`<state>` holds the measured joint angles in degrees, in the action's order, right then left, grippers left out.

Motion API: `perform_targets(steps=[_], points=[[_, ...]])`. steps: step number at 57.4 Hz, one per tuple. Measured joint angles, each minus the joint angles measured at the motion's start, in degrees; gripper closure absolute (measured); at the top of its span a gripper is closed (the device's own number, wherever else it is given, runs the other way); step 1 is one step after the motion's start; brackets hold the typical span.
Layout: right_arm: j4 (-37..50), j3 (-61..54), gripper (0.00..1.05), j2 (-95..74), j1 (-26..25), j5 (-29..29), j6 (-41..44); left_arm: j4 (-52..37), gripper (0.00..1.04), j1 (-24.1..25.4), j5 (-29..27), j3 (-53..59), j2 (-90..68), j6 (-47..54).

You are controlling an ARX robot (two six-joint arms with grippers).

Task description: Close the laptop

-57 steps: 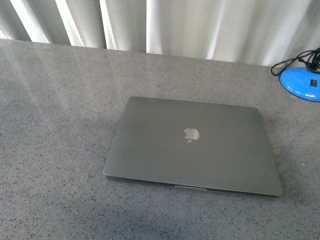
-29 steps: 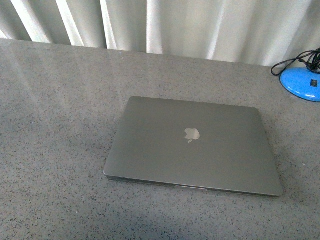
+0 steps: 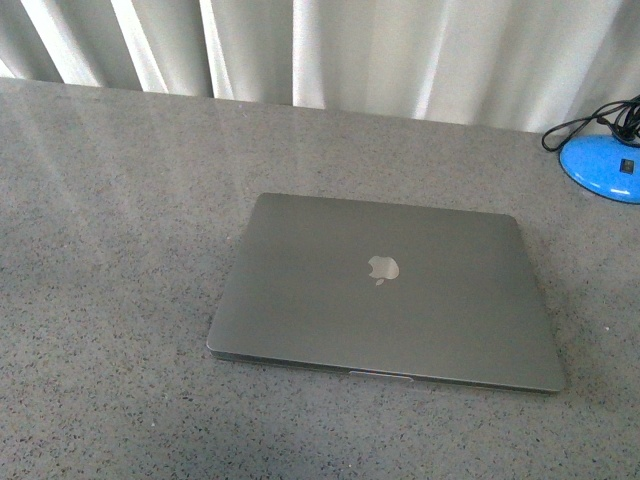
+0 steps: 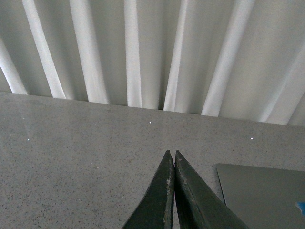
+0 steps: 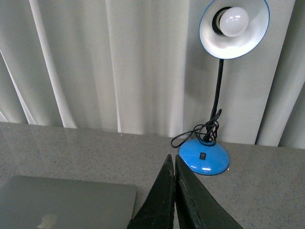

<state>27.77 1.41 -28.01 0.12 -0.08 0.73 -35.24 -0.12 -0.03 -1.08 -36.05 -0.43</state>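
With the laptop (image 3: pixel 385 293) lid flat on the tabletop (image 3: pixel 120 200), looks finished: left tool (image 4: pixel 173 160), right tool (image 5: pixel 174 162) pressed together, clear.

Left gripper (image 4: pixel 172 160): dark fingers pressed together, tips meeting, nothing between them, held over the table (image 4: pixel 81 157). Table: grey speckled stone. Laptop (image 4: pixel 267 193): grey lid corner, flat on the table beside the fingers, apart from them. Curtain (image 4: pixel 152 52): pale, pleated, behind the table's far edge.

Grey-silver laptop (image 3: pixel 385 295), speckled grey table (image 3: pixel 110 250), blue lamp (image 5: pixel 205 156), white curtain (image 3: pixel 400 50)
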Motion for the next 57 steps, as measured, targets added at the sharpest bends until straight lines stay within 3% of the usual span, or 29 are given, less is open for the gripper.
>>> perform_targets(steps=[47, 51, 57], points=[[-17.5, 0.0, 1.04, 18.0, 0.0, 0.0, -0.1, 21.8, 1.01, 0.0, 0.0, 0.0, 22.9, 0.0], [-26.4, 0.0, 1.04, 24.7, 0.0, 0.0, -0.2, 23.4, 1.01, 0.0, 0.0, 0.0, 24.5, 0.0], [-27.5, 0.0, 1.04, 27.8, 0.0, 0.1, -0.2, 25.3, 1.01, 0.0, 0.0, 0.0, 26.3, 0.0]])
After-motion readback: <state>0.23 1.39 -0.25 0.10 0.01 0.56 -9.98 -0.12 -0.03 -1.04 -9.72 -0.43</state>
